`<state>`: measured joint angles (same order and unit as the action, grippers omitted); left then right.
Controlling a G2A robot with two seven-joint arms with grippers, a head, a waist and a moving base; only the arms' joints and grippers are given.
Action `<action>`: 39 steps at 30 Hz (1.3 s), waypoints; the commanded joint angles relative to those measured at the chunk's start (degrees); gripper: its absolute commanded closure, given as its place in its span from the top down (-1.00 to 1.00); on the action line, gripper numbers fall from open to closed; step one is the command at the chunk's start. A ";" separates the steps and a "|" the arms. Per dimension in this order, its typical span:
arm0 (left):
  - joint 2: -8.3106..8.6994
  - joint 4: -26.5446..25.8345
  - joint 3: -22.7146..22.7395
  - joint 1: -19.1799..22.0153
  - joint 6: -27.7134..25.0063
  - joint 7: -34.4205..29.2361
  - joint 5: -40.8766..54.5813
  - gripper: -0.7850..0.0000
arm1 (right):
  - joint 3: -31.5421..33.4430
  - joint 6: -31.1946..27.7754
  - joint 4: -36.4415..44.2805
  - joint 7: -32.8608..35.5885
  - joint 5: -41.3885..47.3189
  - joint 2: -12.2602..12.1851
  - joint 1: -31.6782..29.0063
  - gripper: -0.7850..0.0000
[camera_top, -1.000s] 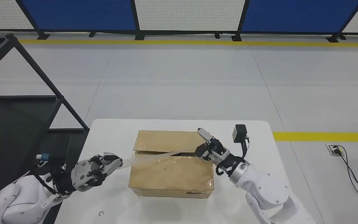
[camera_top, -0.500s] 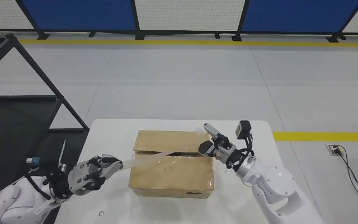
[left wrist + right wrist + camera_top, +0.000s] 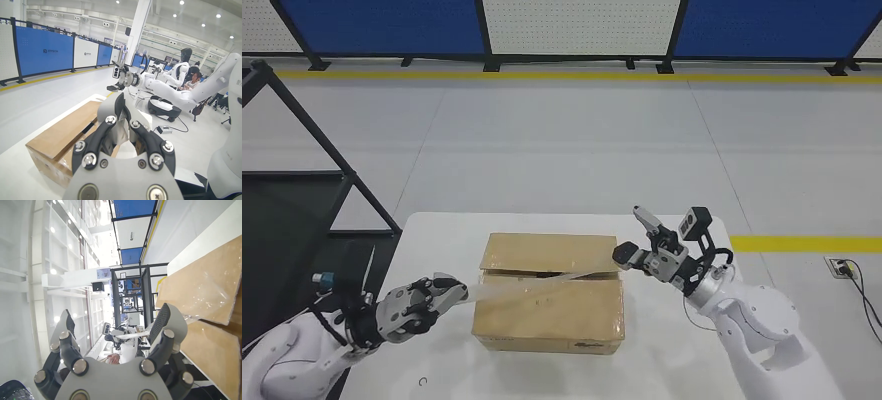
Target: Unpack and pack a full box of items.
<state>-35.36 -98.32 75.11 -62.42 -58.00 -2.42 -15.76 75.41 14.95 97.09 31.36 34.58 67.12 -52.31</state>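
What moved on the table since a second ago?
The right end effector, open, pulled back off the top of the box and away to the robot's right. The left end effector stayed beside the box, shut on the clear tape strip. The box did not move.

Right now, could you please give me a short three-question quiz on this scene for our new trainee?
1. True or false: the right tool is shut on the cardboard box.
2. What does the left tool hold? A) a clear tape strip B) a box flap C) nothing
3. Fill in: the box stands on a white ____.
Key: 1 false, the right tool is open. 2 A, the strip runs from the box's top seam to the left tool. 3 table.
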 commanded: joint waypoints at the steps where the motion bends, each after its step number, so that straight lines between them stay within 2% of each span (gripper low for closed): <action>1: 0.35 0.55 -1.40 0.84 0.00 0.43 -0.14 -1.00 | 0.38 1.10 -0.19 2.30 -0.54 -0.22 0.42 1.00; 5: 1.09 0.55 -3.77 2.32 0.00 1.97 0.31 -1.00 | -0.24 2.81 -0.58 4.54 -2.71 -0.45 1.62 1.00; 29: 1.09 0.55 -3.77 2.32 0.00 1.97 0.31 -1.00 | -0.24 2.81 -0.58 4.54 -2.71 -0.45 1.62 1.00; 30: 1.09 0.55 -3.77 2.32 0.00 1.97 0.31 -1.00 | -1.26 4.59 -3.34 3.82 -4.37 -0.45 1.67 1.00; 31: 1.09 0.55 -3.77 2.32 0.00 1.97 0.31 -1.00 | -3.88 6.70 -7.19 2.15 -7.16 -0.10 4.84 1.00; 34: 1.09 0.55 -3.77 2.32 0.00 1.97 0.31 -1.00 | -7.25 5.92 -14.43 -0.70 -5.76 1.13 10.75 1.00; 39: 1.09 0.55 -3.77 2.32 0.00 1.97 0.31 -1.00 | -7.37 7.35 -17.21 3.57 -1.46 1.48 13.08 1.00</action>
<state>-34.28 -97.77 71.34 -60.10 -58.00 -0.45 -15.45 67.86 21.81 79.66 34.30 33.20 68.68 -39.24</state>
